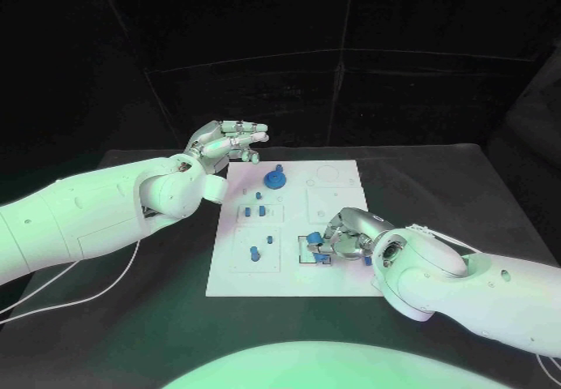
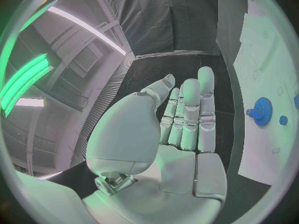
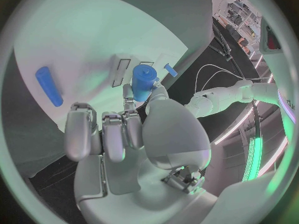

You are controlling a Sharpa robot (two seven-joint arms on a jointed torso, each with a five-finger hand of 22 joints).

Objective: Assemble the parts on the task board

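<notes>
The right hand, nearest of all, pinches a small blue plastic cylinder with a stub on top at its fingertips, over the near right corner of the flat white task board. The cylinder's long axis points away from the palm, toward a square recess just beyond it. Farther off, the left hand hovers empty, fingers together, beside the far left corner; a blue gear-shaped part stands nearest that hand.

dim room, dark backdrop | green-tinted light from above | wrist views bend at rims
</notes>
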